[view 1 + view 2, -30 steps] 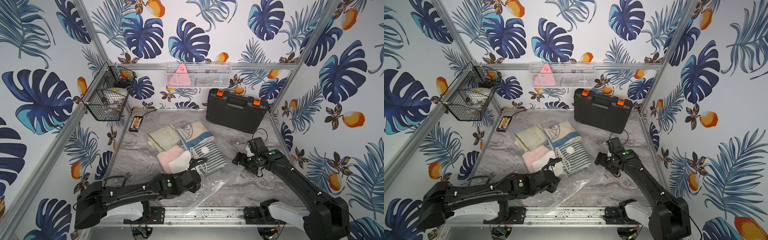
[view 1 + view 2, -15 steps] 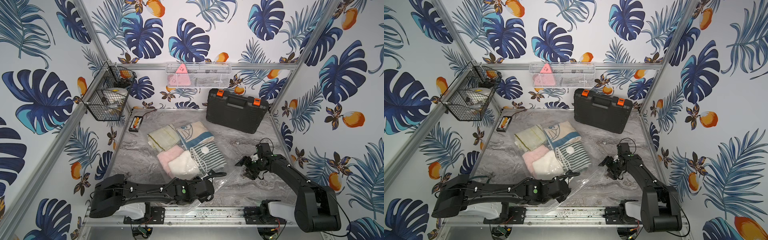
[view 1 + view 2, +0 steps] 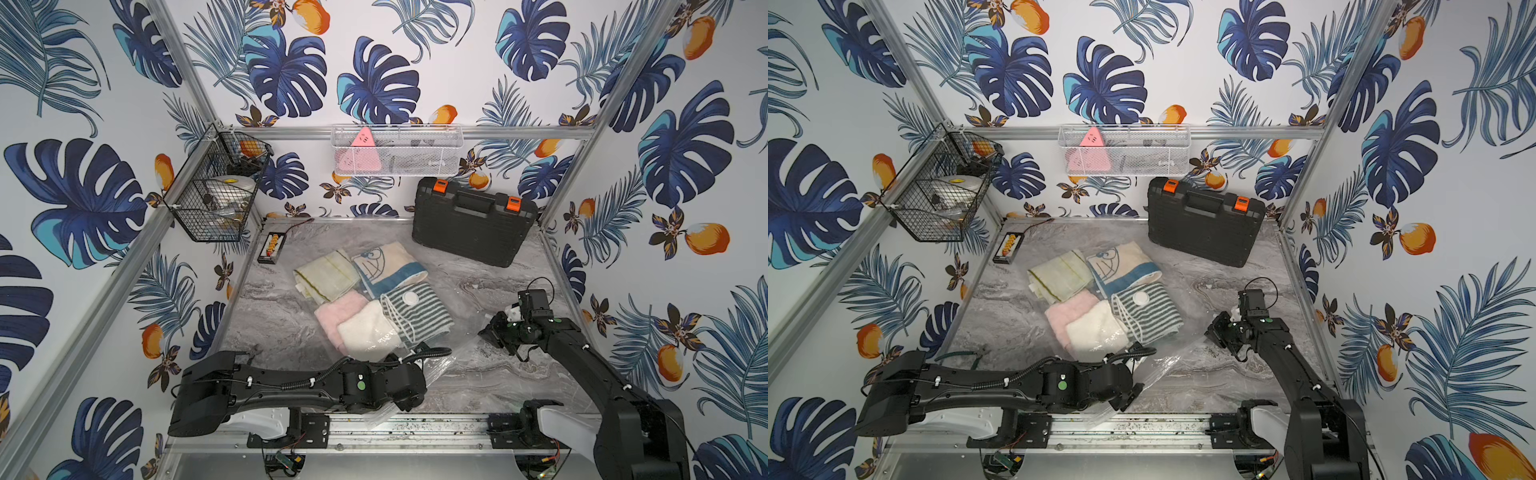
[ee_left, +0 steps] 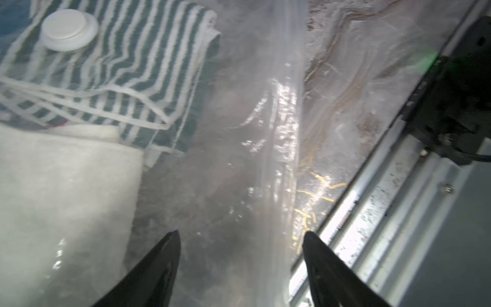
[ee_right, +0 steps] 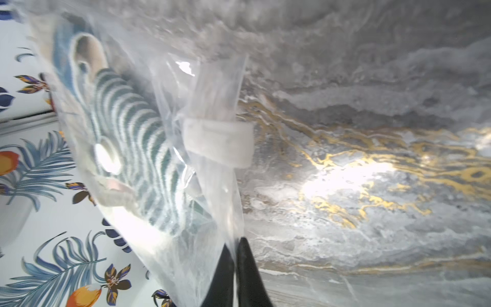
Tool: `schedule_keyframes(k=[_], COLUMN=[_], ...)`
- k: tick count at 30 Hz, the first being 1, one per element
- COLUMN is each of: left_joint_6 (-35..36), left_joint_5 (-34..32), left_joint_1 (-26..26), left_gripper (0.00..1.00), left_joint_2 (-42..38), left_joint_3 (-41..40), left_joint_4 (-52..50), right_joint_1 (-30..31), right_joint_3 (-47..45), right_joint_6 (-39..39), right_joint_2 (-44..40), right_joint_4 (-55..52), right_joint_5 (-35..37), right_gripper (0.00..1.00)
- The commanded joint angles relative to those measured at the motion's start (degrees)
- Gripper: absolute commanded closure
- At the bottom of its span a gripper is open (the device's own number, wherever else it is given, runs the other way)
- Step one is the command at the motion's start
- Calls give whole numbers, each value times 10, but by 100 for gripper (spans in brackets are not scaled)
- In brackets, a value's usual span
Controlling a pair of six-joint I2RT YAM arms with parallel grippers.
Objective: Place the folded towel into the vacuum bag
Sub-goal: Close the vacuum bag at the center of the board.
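Left wrist view: the left gripper (image 4: pixel 240 239), fingers (image 4: pixel 164 255) released and empty, has backed to the front edge of the bench (image 3: pixel 270 332) from the white folded towel (image 4: pixel 66 186) it was at a second ago. The towel lies inside the vacuum bag (image 4: pixel 239 119) just in from that edge, so placement looks done. The right gripper (image 5: pixel 235 247), open then, now pinches the bag's edge.

We see a robot lab cell: aluminium posts (image 3: pixel 188 66) frame leaf-papered walls (image 3: pixel 457 50), two arms (image 3: pixel 291 384) sit on a rail (image 3: pixel 436 426) along the table's (image 3: pixel 274 316) near edge, a black basket (image 3: pixel 216 203) hangs on the left frame, a white basket (image 3: pixel 397 149) on the far bar, and a tool case (image 3: pixel 469 226) stands far right.
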Motion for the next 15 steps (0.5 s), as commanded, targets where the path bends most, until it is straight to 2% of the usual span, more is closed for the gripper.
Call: schedule_keyframes(k=[1, 6, 11, 15], left_joint_6=[22, 8, -23, -62], left_joint_5=[-9, -51, -160, -247], left_joint_1=[-35, -63, -97, -104], left_gripper=[20, 16, 16, 25], left_joint_2=[24, 88, 161, 218], left_joint_3=[29, 65, 127, 161], left_joint_4=[-62, -121, -232, -306], right_joint_1=[0, 0, 0, 0], right_joint_3=[31, 54, 65, 84], right_joint_6=[18, 26, 28, 38], right_joint_2=[-9, -1, 3, 13], right_joint_4=[-34, -34, -33, -24], right_joint_5=[-6, -27, -31, -43], right_gripper=[94, 100, 100, 100])
